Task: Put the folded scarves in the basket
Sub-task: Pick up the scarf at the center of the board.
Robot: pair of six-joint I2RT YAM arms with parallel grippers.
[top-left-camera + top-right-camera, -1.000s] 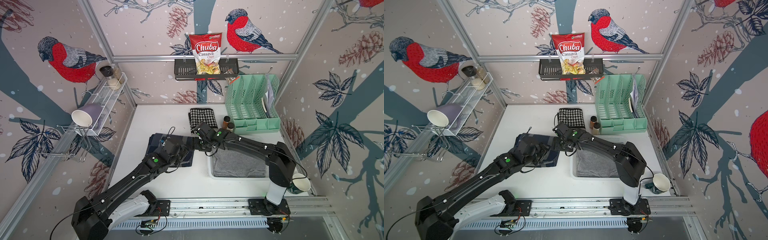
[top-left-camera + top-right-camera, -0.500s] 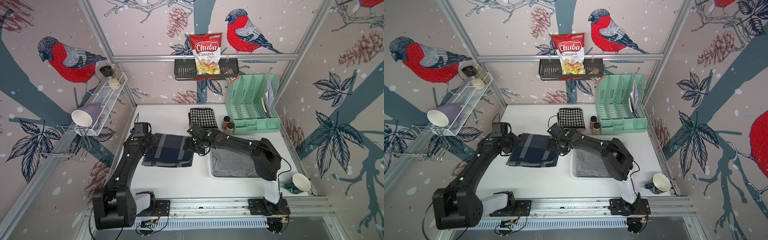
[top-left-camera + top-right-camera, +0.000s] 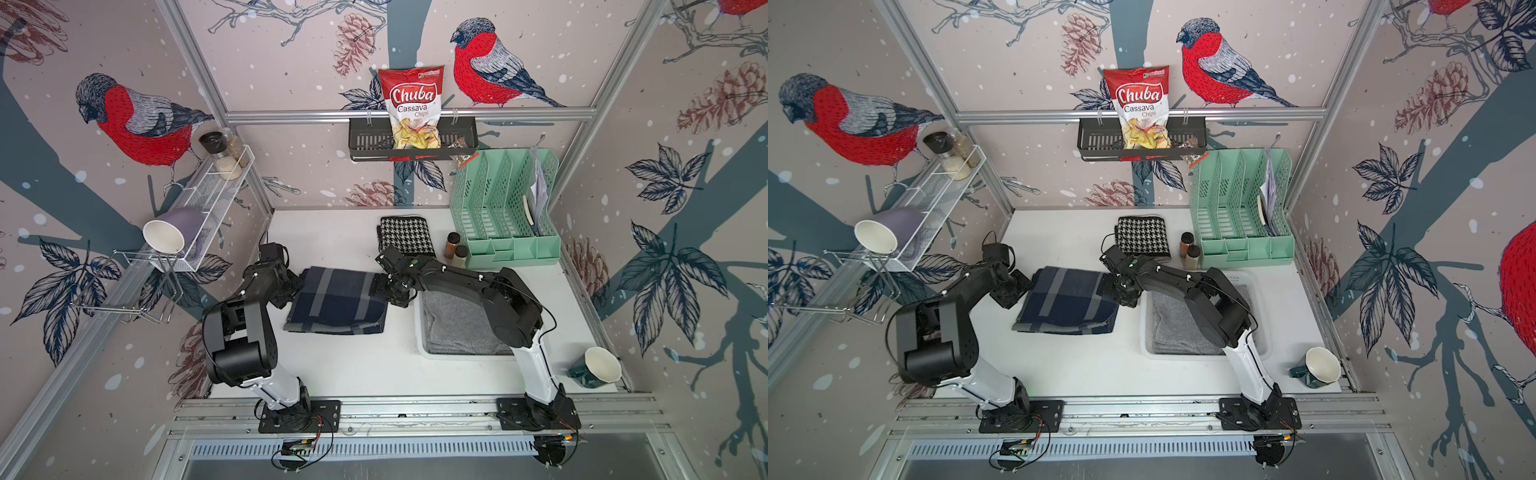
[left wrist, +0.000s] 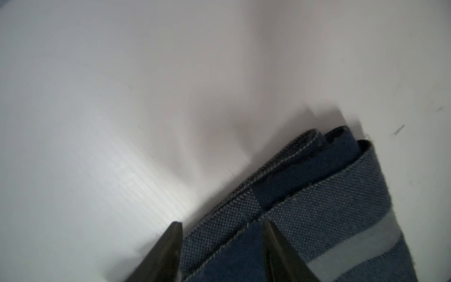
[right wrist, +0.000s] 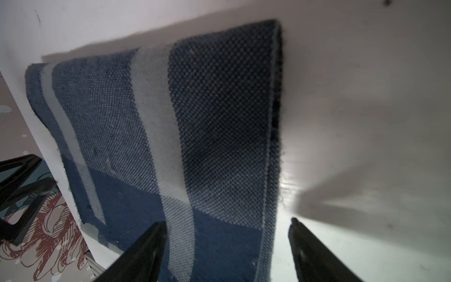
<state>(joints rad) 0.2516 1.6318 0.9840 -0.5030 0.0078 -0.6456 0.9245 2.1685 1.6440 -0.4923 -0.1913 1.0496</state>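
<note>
near the lower right of a top view a green mug [image 3: 598, 365] sits at the corner of the table [image 3: 357, 374]

right of centre is the basket [image 3: 420, 332], white, with a grey cloth [image 3: 453, 328] folded inside, and the right arm reaches across above it

the scarf [image 3: 336, 301], navy with pale stripes, lies folded flat on the table just left of the basket, outside it and clear of its rim

the left gripper [image 3: 295, 291] is at the scarf's left edge; in the left wrist view its fingers [image 4: 280, 256] stand partly apart, one beside the cloth and one over it, and the folded layers between them lie flat, not lifted

the right gripper [image 3: 386, 291] hangs over the scarf's right edge, in the gap between scarf and basket; in the right wrist view its fingers [image 5: 146, 254] are spread wide, with the cloth's edge and bare table showing between them, and they hold nothing

farther back a houndstooth cloth [image 3: 405, 235] lies flat, with two small bottles [image 3: 455, 249] just to its right, beside a mint organiser [image 3: 503, 208]

on the back wall a black shelf [image 3: 370, 143] holds a chips bag [image 3: 411, 108]
</note>
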